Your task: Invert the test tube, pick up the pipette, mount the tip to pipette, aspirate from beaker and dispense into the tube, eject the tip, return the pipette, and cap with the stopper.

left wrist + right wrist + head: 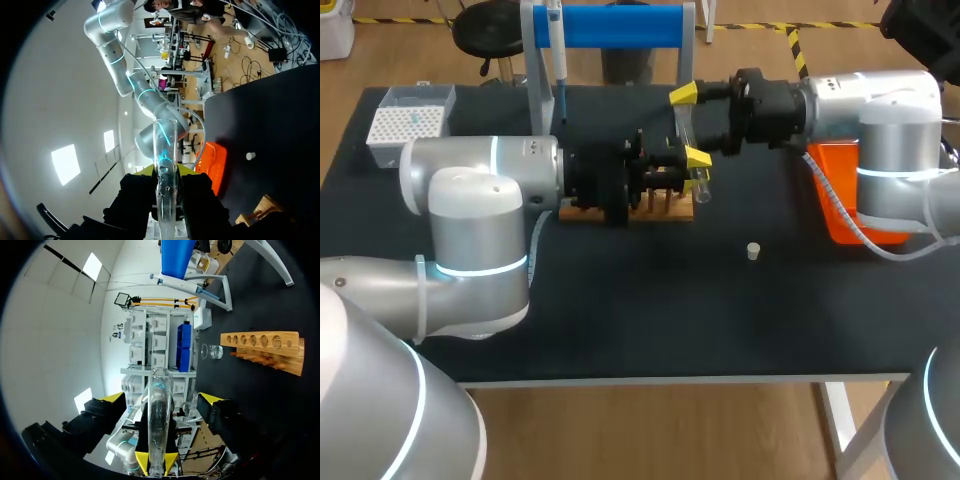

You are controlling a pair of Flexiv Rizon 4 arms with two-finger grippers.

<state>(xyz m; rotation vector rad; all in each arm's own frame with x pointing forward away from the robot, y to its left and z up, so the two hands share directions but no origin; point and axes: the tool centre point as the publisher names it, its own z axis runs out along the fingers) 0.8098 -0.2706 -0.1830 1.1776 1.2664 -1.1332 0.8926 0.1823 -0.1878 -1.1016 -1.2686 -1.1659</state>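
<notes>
Where the stopper (753, 251) lies: alone on the near counter (620, 320), right of middle and well apart from the rest. It is likely parked there because capping comes last.
rack (676, 208): wooden, mid-counter, under the left wrist. No tube stands in the holes that show.
tube (165, 150): in the air over the rack's right end, between the two arms. I judge this to be the inverting step, a hand-over to turn it.
left end effector (165, 175): clenched on the tube from both sides.
right end effector (690, 125): released, with its yellow tips wide apart either side of the tube, having just let go of it.
bin (840, 195): orange, on the right under the right arm, probably for spent tips.
beaker (211, 351): glass, near one end of the rack.
pipette (558, 60): hangs untouched on the blue stand (620, 25), far middle.
tip box (410, 118): far left corner.
surface: black and matte.
</notes>
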